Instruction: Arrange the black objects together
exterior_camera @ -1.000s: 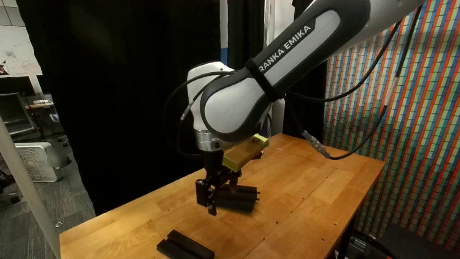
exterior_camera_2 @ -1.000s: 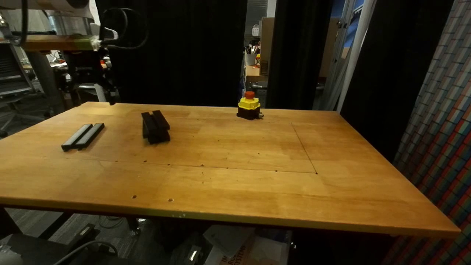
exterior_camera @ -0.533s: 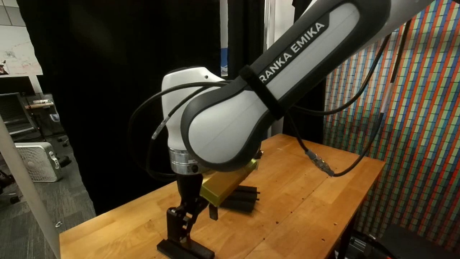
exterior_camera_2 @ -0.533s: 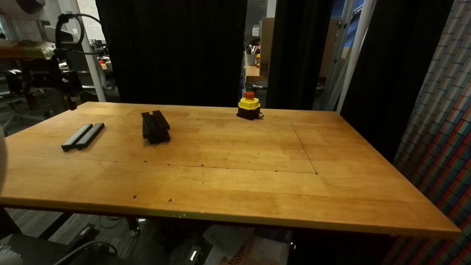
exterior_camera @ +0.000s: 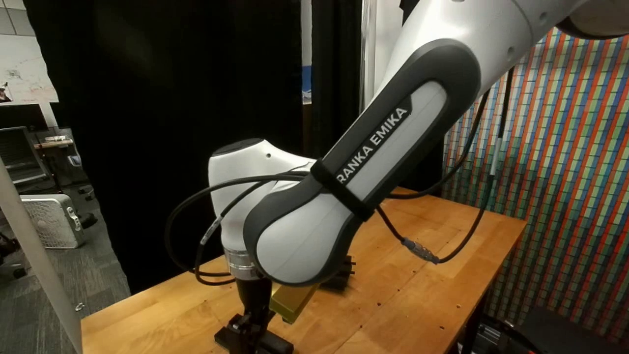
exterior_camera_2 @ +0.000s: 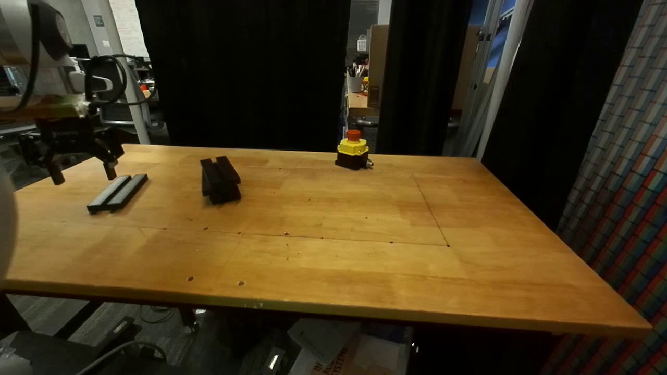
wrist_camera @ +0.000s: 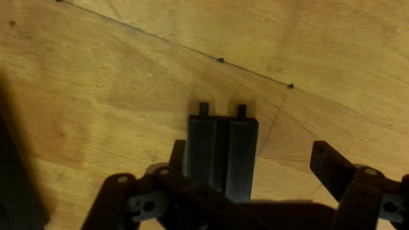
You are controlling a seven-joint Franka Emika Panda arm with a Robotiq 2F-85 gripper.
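Where the wrist view looks down, we see a black bar (wrist_camera: 201, 148) and another bar (wrist_camera: 242, 156) lying side by side on the desk (wrist_camera: 96, 80), a dark strip between them and a short peg (wrist_camera: 204, 108) at the end of each. The gripper (wrist_camera: 249, 145) is spread wide, both bars between its fingers (wrist_camera: 177, 155) in that view: one just beside the left bar, the other well apart from the right. How high the tips are above the wood we cannot tell. In an exterior view we find the pair (exterior_camera_2: 128, 192) and, near but apart from it, a stack (exterior_camera_2: 221, 182) of black bars, two on top; how many lie beneath we cannot make out. Well away from both, toward the desk's far edge, sits a button (exterior_camera_2: 353, 148), red over yellow over black. In an exterior view the arm (exterior_camera: 304, 246) slants down from the upper right, a cable (exterior_camera: 168, 228) looping beside it; there it hides part of the stack, and the gripper hides part of the pair. Behind the desk we see black curtains (exterior_camera_2: 239, 78), and to the right, in both exterior views, a wall (exterior_camera: 565, 147) in coloured stripes. A white fan (exterior_camera: 49, 221) stands on the floor (exterior_camera: 98, 275) beyond.
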